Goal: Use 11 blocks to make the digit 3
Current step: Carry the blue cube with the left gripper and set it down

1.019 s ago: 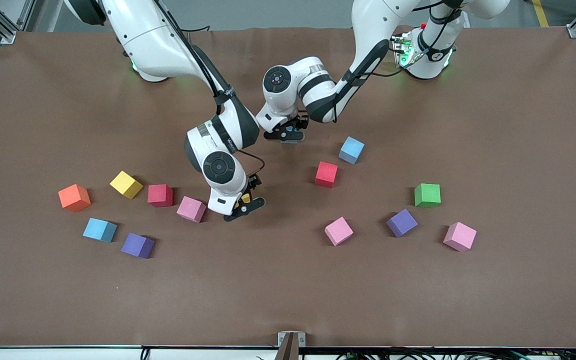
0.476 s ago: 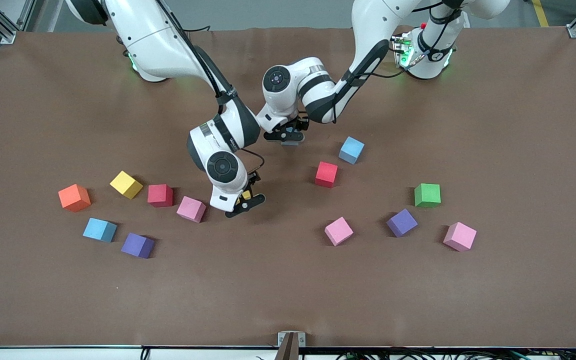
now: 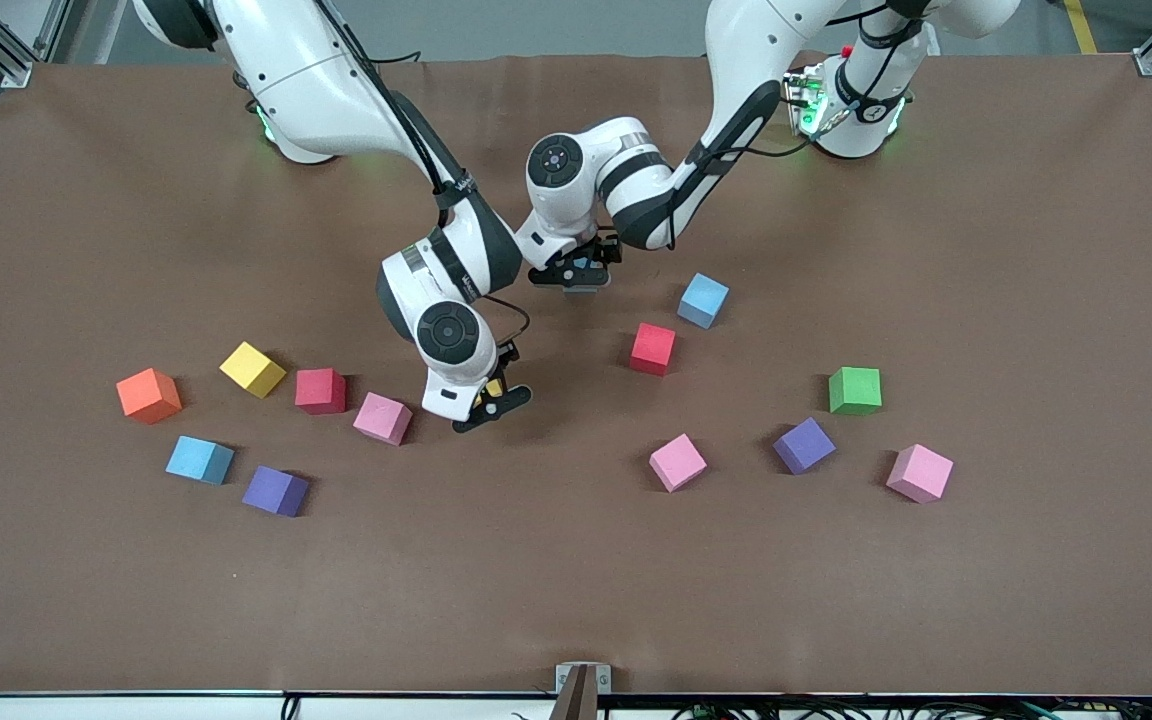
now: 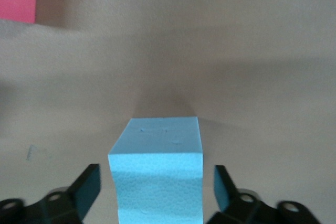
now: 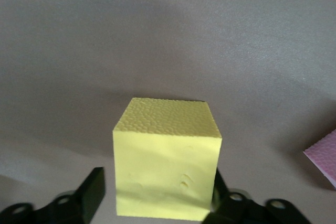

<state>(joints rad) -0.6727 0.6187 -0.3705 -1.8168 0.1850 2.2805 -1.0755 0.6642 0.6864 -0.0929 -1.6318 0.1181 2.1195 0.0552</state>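
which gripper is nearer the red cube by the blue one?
Left. The left gripper is just toward the bases from the red cube; the right gripper is farther off, next to a pink cube.

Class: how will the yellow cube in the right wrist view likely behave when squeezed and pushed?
The yellow cube shows a pitted, dented face, suggesting soft, light foam that probably yields under a squeeze from the right gripper. With flat faces, it should slide, not roll.

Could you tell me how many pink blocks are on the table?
3 pink blocks: one beside the right gripper, one mid-table, one nearest the left arm's end. None seems hidden.
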